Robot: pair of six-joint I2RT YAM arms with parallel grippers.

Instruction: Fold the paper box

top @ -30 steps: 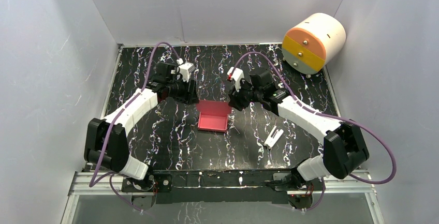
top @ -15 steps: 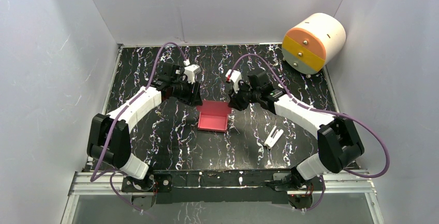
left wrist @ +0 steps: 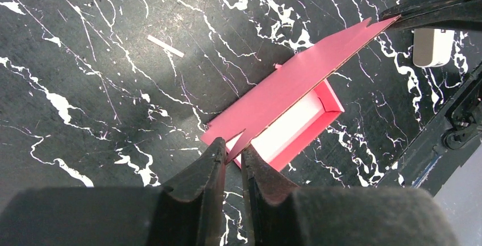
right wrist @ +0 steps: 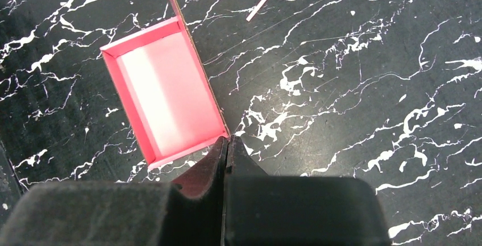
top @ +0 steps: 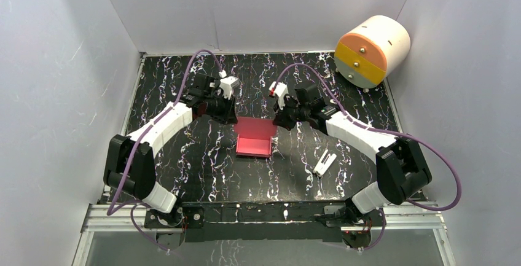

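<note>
The pink-red paper box (top: 254,145) lies open on the black marbled table, with its far flap (top: 255,127) raised. My right gripper (top: 278,120) is shut on the flap's right corner; in the right wrist view the flap runs edge-on into its closed tips (right wrist: 228,139), beside the box's tray (right wrist: 165,98). My left gripper (top: 231,117) is at the flap's left corner. In the left wrist view the flap (left wrist: 295,81) stands over the tray (left wrist: 295,126), and its pointed corner sits between my left gripper's tips (left wrist: 232,154), which stand narrowly apart.
A small white clip-like piece (top: 324,163) lies right of the box. A big white-and-orange cylinder (top: 372,51) stands at the back right corner. A small white strip (left wrist: 166,46) lies on the table behind the box. Grey walls enclose the table.
My left gripper has moved right and closer to the flap's left corner. My right gripper has closed on the flap and barely moved. The box has barely moved.
</note>
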